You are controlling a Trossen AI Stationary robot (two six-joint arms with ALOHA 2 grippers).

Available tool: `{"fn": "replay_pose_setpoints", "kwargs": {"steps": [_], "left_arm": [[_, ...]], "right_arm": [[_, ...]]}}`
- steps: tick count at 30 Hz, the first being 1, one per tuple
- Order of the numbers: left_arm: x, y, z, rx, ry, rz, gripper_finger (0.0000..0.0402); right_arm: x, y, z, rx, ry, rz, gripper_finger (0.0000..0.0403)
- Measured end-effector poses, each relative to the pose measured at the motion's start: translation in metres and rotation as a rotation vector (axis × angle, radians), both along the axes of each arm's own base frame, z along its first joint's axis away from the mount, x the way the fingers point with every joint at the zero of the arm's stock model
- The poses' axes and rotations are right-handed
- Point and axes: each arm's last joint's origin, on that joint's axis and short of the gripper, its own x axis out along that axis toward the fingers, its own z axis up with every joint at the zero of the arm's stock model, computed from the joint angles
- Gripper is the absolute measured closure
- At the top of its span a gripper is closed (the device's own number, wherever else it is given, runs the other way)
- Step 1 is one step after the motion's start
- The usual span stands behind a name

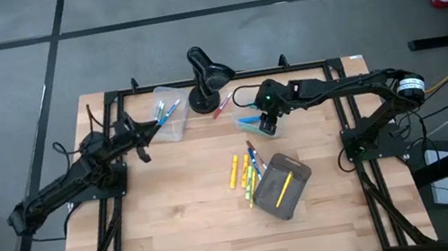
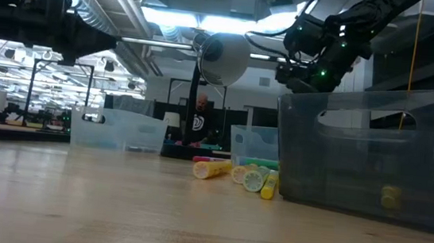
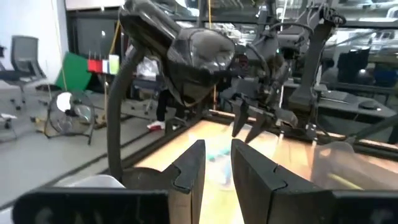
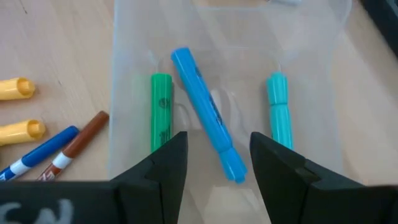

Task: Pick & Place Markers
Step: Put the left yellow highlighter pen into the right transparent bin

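Observation:
Several markers (image 1: 245, 172) lie loose on the wood table in yellow, green, blue and brown, and show end-on in the low view (image 2: 236, 174). One yellow marker (image 1: 285, 190) lies in the grey container (image 1: 297, 204). My right gripper (image 4: 217, 168) hangs open over a small clear bin (image 4: 124, 93), where a green marker (image 4: 161, 112), a blue marker (image 4: 202, 109) and a teal marker (image 4: 280, 109) lie flat on the floor. It touches none of them. My left gripper (image 1: 143, 143) is nearly closed beside another clear bin (image 1: 171, 125) with blue markers in it.
A black desk lamp (image 1: 207, 78) stands at the far edge between the two clear bins, with a red marker (image 1: 222, 105) lying beside its base. The near part of the table (image 1: 178, 233) is bare wood. A person (image 2: 199, 120) sits in the room beyond.

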Motion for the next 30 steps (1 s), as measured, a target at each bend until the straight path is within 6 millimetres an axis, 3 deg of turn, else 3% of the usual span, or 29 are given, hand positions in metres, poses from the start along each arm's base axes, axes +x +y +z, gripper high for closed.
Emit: {"fn": "replay_pose_setpoints", "kwargs": {"steps": [8, 23, 30], "left_arm": [[-0.003, -0.002, -0.001, -0.024, -0.014, 0.008, 0.0329], [0.002, -0.012, -0.008, -0.058, 0.045, 0.038, 0.0329], [0.007, -0.028, -0.009, -0.031, 0.069, -0.068, 0.0329]], "right_arm": [[0.005, 0.007, 0.002, -0.034, -0.017, 0.064, 0.0229], [0.029, 0.07, 0.011, -0.037, -0.151, 0.307, 0.0229], [0.033, 0.089, 0.012, -0.048, -0.172, 0.382, 0.0229]]}}
